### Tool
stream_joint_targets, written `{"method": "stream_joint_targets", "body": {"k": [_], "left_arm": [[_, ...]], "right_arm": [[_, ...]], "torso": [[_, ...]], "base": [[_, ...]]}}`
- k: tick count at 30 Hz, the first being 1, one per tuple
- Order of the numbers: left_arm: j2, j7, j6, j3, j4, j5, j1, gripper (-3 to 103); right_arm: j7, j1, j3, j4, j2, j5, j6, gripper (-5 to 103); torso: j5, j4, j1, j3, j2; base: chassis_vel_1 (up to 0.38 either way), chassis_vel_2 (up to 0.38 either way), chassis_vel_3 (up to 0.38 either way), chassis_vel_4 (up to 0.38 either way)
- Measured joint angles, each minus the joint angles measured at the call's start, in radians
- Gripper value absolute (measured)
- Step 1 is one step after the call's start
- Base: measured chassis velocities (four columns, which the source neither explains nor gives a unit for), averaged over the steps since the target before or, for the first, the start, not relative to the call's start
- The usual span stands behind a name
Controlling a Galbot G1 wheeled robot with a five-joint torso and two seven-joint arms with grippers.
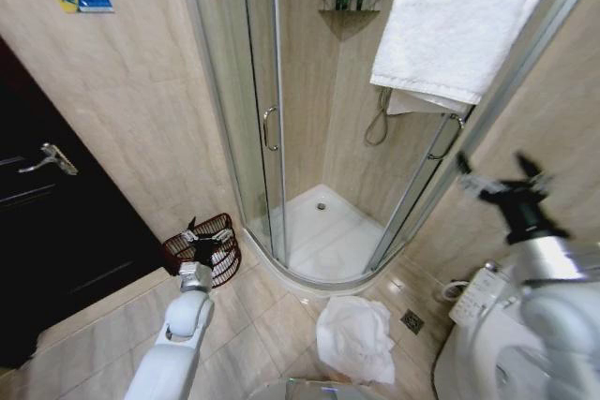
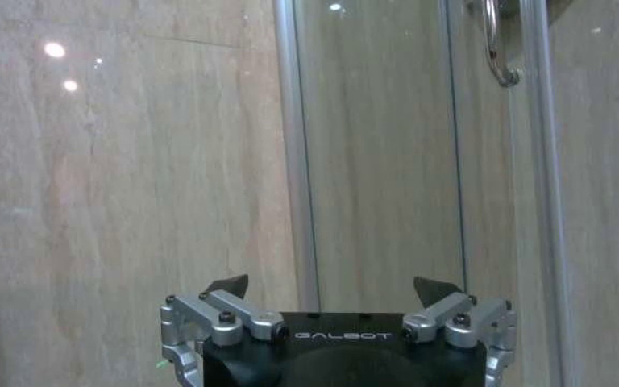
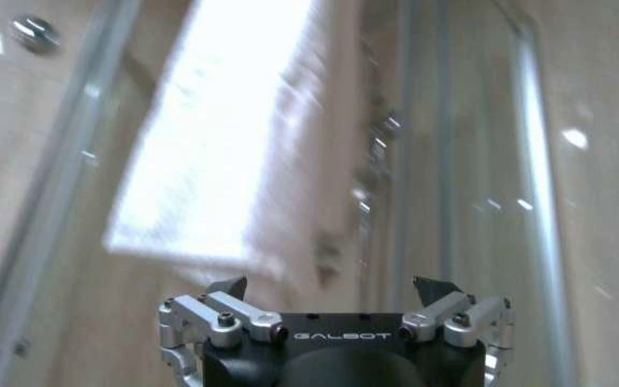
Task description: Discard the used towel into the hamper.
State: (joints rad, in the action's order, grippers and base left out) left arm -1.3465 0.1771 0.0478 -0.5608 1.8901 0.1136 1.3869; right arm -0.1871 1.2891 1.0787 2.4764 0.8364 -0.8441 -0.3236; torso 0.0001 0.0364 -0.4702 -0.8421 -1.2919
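A white towel (image 1: 459, 25) hangs folded over the shower enclosure's top rail at the upper right; it is blurred in the right wrist view (image 3: 223, 145). My right gripper (image 1: 494, 175) is raised at the right, below and to the right of the towel, open and empty (image 3: 331, 284). The hamper (image 1: 225, 269), a red-brown wire basket, stands on the floor by the wall left of the shower. My left gripper (image 1: 206, 236) is held in the air, higher than the hamper, open and empty (image 2: 331, 284), facing the wall and the shower's glass.
A crumpled white cloth (image 1: 354, 336) lies on the tiles in front of the shower tray (image 1: 328, 231). The toilet (image 1: 487, 325) is at the lower right. A dark door (image 1: 47, 222) with a lever handle is on the left. The curved glass door has a handle (image 1: 269, 128).
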Motion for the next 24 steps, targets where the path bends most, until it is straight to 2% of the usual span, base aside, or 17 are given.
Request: {"method": "stream_joint_targets", "body": {"k": [3, 4, 6, 7, 10, 11, 12, 14, 15, 18, 19, 22, 23, 24], "left_arm": [[0.006, -0.001, 0.001, 0.004, 0.000, -0.015, -0.003, 100], [0.006, -0.001, 0.001, 0.004, 0.000, -0.015, -0.003, 100], [0.007, -0.002, 0.001, 0.001, 0.007, -0.019, -0.003, 100], [0.007, -0.002, 0.001, 0.001, 0.007, -0.019, -0.003, 100], [0.004, -0.002, 0.001, -0.005, 0.014, -0.021, 0.001, 100], [0.002, -0.001, 0.001, -0.005, 0.014, -0.024, 0.003, 100], [0.002, -0.001, 0.001, -0.005, 0.014, -0.024, 0.003, 100], [-0.002, 0.000, 0.003, -0.006, 0.014, -0.031, 0.006, 100], [-0.002, 0.000, 0.003, -0.006, 0.014, -0.031, 0.006, 100], [-0.012, 0.004, 0.003, -0.009, 0.028, -0.035, 0.011, 100], [-0.012, 0.004, 0.003, -0.009, 0.028, -0.035, 0.011, 100], [-0.017, 0.017, 0.002, -0.014, 0.041, -0.036, 0.015, 100], [-0.017, 0.017, 0.002, -0.014, 0.041, -0.036, 0.015, 100], [-0.019, 0.026, 0.002, -0.019, 0.045, -0.036, 0.015, 100]], "right_arm": [[-0.008, -0.097, -0.015, -0.019, -0.116, -0.065, -0.002, 100], [-0.008, -0.097, -0.015, -0.019, -0.116, -0.065, -0.002, 100], [-0.041, -0.182, -0.020, -0.027, -0.189, -0.152, -0.020, 100], [-0.041, -0.182, -0.020, -0.027, -0.189, -0.152, -0.020, 100], [-0.082, -0.295, -0.055, -0.071, -0.291, -0.258, -0.030, 100], [-0.082, -0.352, -0.075, -0.100, -0.335, -0.296, -0.033, 100], [-0.082, -0.352, -0.075, -0.100, -0.335, -0.296, -0.033, 100], [-0.063, -0.472, -0.116, -0.167, -0.404, -0.375, -0.040, 100], [-0.063, -0.472, -0.116, -0.167, -0.404, -0.375, -0.040, 100], [-0.026, -0.624, -0.189, -0.261, -0.468, -0.499, -0.062, 100], [-0.026, -0.624, -0.189, -0.261, -0.468, -0.499, -0.062, 100], [-0.019, -0.752, -0.320, -0.319, -0.491, -0.566, -0.070, 100], [-0.019, -0.752, -0.320, -0.319, -0.491, -0.566, -0.070, 100], [-0.021, -0.827, -0.395, -0.343, -0.492, -0.581, -0.072, 100]], "torso": [[0.0004, -0.0001, 0.000, 0.001, 0.001], [0.0004, -0.0001, 0.000, 0.001, 0.001], [-0.0002, -0.0007, 0.001, 0.001, 0.002], [-0.0002, -0.0007, 0.001, 0.001, 0.002], [0.0002, -0.0004, 0.001, 0.002, 0.003], [0.0000, -0.0005, 0.001, 0.002, 0.003], [0.0000, -0.0005, 0.001, 0.002, 0.003], [-0.0003, -0.0004, 0.002, 0.002, 0.004], [-0.0003, -0.0004, 0.002, 0.002, 0.004], [0.0000, -0.0007, 0.002, 0.003, 0.005], [0.0000, -0.0007, 0.002, 0.003, 0.005], [0.0000, -0.0007, 0.002, 0.003, 0.005], [0.0000, -0.0007, 0.002, 0.003, 0.005], [0.0004, -0.0007, 0.002, 0.003, 0.005]], "base": [[0.000, 0.000, 0.000, 0.000], [0.000, 0.000, 0.000, 0.000], [0.000, 0.000, 0.000, 0.000], [0.000, 0.000, 0.000, 0.000], [0.000, 0.000, 0.000, 0.000], [0.000, 0.000, 0.000, 0.000], [0.000, 0.000, 0.000, 0.000], [0.000, 0.000, 0.000, 0.000], [0.000, 0.000, 0.000, 0.000], [0.000, 0.000, 0.000, 0.000], [0.000, 0.000, 0.000, 0.000], [0.000, 0.000, 0.000, 0.000], [0.000, 0.000, 0.000, 0.000], [0.000, 0.000, 0.000, 0.000]]}}
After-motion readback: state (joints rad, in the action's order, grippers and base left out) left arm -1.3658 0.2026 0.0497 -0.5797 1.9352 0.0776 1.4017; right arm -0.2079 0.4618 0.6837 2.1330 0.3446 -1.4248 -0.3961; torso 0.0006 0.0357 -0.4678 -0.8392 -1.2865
